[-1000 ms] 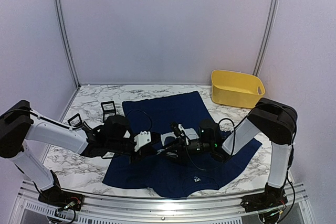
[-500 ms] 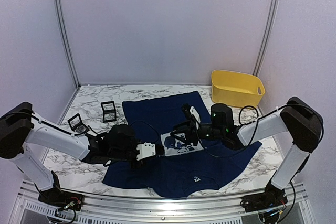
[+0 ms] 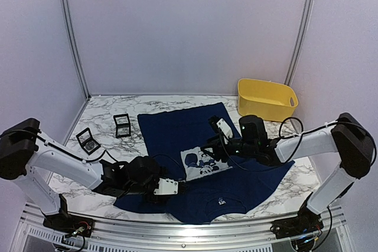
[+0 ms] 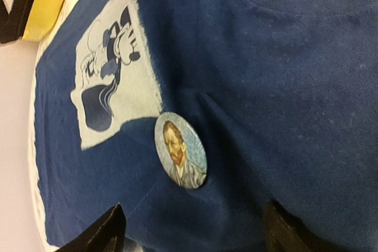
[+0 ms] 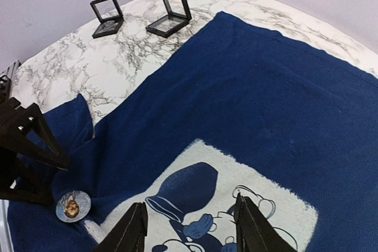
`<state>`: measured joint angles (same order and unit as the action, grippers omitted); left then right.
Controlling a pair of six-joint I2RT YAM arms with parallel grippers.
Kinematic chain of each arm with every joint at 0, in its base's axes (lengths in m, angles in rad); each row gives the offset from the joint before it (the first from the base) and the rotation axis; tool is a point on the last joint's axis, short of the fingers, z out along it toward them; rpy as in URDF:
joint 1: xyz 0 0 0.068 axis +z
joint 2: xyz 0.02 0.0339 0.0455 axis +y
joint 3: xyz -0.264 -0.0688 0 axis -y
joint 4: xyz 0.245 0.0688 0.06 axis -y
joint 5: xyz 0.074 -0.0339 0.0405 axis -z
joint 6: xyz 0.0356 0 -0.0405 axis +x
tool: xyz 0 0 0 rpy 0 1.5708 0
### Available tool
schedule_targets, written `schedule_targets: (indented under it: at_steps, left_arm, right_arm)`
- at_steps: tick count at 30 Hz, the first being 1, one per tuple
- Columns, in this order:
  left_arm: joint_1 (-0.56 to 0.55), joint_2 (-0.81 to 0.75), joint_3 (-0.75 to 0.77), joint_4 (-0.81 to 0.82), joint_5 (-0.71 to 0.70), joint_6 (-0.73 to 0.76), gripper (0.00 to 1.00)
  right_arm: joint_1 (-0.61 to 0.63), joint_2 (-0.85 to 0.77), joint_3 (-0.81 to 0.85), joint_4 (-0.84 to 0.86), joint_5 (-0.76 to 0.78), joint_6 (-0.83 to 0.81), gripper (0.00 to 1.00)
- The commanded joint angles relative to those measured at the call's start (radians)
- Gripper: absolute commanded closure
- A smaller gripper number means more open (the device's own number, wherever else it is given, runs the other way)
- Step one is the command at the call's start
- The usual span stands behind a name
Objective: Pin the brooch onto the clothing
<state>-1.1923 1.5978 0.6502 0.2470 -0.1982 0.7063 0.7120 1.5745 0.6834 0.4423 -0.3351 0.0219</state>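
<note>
The clothing, a navy T-shirt [image 3: 183, 125] with a pale grey cartoon-mouse print [image 3: 204, 162], lies flat on the marble table. In the left wrist view the brooch [image 4: 180, 150], a round badge with a painted portrait of a bearded man, sits on the shirt [image 4: 283, 57] beside the print's corner. My left gripper [image 4: 198, 235] is open just short of the brooch, touching nothing. My right gripper [image 5: 192, 228] hovers open over the print [image 5: 236, 205]. The brooch [image 5: 72, 207] shows at the lower left of the right wrist view, next to the left fingers [image 5: 32, 140].
A yellow tub [image 3: 267, 100] stands at the back right. Two black display boxes [image 3: 122, 125] [image 3: 88, 140] lie on the table left of the shirt. Metal frame posts rise at the back corners.
My left gripper has opened and drawn back toward the near edge, leaving the brooch on the shirt. The right gripper has pulled away to the right, uncovering the print.
</note>
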Motion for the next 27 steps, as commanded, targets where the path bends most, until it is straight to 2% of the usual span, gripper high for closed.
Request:
schedule_targets:
  at_steps: [1, 4, 6, 8, 9, 10, 11, 13, 15, 17, 20, 27]
  left_arm:
    - [-0.001, -0.063, 0.049, -0.207, 0.014, -0.056, 0.14]
    - [0.046, -0.124, 0.087, -0.301, 0.109, -0.119, 0.13]
    - [0.123, -0.162, 0.111, -0.299, 0.234, -0.187, 0.13]
    - [0.215, -0.160, 0.130, -0.194, 0.195, -0.312, 0.14]
    - [0.257, -0.133, 0.155, -0.152, 0.148, -0.400, 0.16]
    - [0.298, -0.091, 0.196, -0.151, 0.119, -0.487, 0.23]
    - [0.327, -0.030, 0.255, -0.175, 0.097, -0.577, 0.31]
    - [0.365, 0.125, 0.395, -0.255, 0.034, -0.659, 0.43]
    - [0.395, 0.244, 0.491, -0.339, -0.005, -0.694, 0.51]
    - [0.434, 0.322, 0.545, -0.367, -0.021, -0.744, 0.54]
    - [0.485, 0.395, 0.594, -0.368, -0.057, -0.765, 0.54]
    - [0.548, 0.605, 0.839, -0.461, -0.183, -0.712, 0.52]
  right_arm:
    - [-0.015, -0.025, 0.074, -0.187, 0.224, 0.000, 0.53]
    - [-0.065, 0.008, 0.147, -0.306, 0.296, 0.038, 0.58]
    - [-0.118, 0.048, 0.196, -0.363, 0.301, 0.070, 0.69]
    - [-0.180, 0.103, 0.251, -0.408, 0.276, 0.092, 0.80]
    - [-0.200, 0.140, 0.282, -0.431, 0.265, 0.096, 0.84]
    - [-0.212, 0.176, 0.320, -0.466, 0.262, 0.091, 0.88]
    - [-0.220, 0.234, 0.360, -0.500, 0.266, 0.081, 0.92]
    - [-0.232, 0.318, 0.454, -0.557, 0.274, 0.064, 0.99]
    - [-0.243, 0.395, 0.524, -0.608, 0.286, 0.055, 1.00]
    - [-0.253, 0.453, 0.581, -0.637, 0.307, 0.054, 1.00]
    - [-0.277, 0.527, 0.664, -0.678, 0.330, 0.061, 1.00]
    - [-0.307, 0.689, 0.883, -0.748, 0.394, 0.046, 1.00]
